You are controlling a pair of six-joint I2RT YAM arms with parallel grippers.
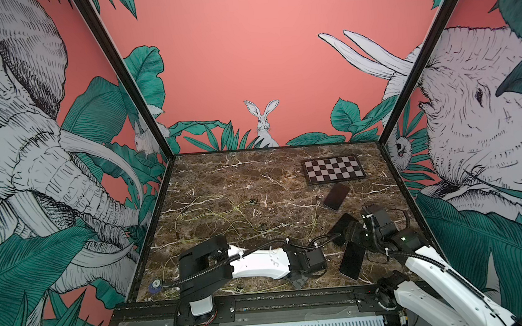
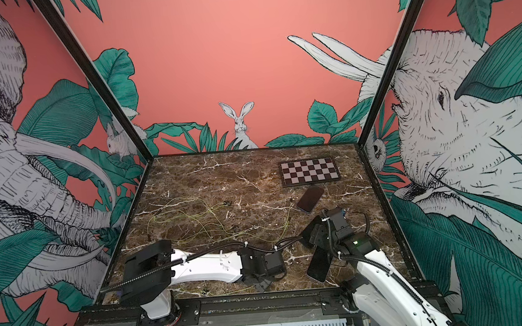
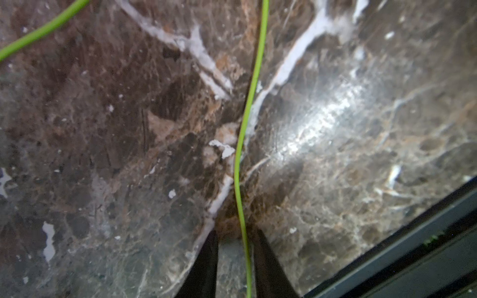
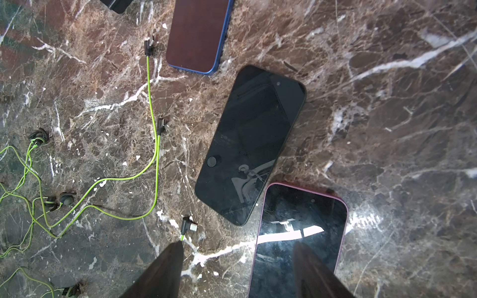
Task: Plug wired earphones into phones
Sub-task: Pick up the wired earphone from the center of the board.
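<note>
Marble, brown and white-veined, forms the tabletop [image 4: 387, 123]. Three flat, glossy dark phones [image 4: 250, 144] lie close together, with thin yellow-green earphone cords [image 4: 152, 103] sprawled beside them, their plugs free. The right claw [image 4: 237, 245] hovers wide open and empty above the pink-edged phone [image 4: 296, 219]. The left claw [image 3: 235, 232] straddles one cord [image 3: 247, 103], slightly open. A black-and-white checkerboard plate [image 1: 333, 169] lies beyond.

The left arm [image 1: 258, 262] and right arm [image 1: 434, 280], based at 7 and 5 o'clock of the tabletop [image 1: 238, 172], have glossy white shells between boxy black joints, with black corrugated cables [image 1: 374, 231] cinched by white zip ties [image 1: 287, 240]. A small green light [image 1: 403, 239] shows on the right arm's joint. The left gripper [image 3: 236, 231] and right gripper [image 4: 237, 243] end in dark, tapering jaws.
</note>
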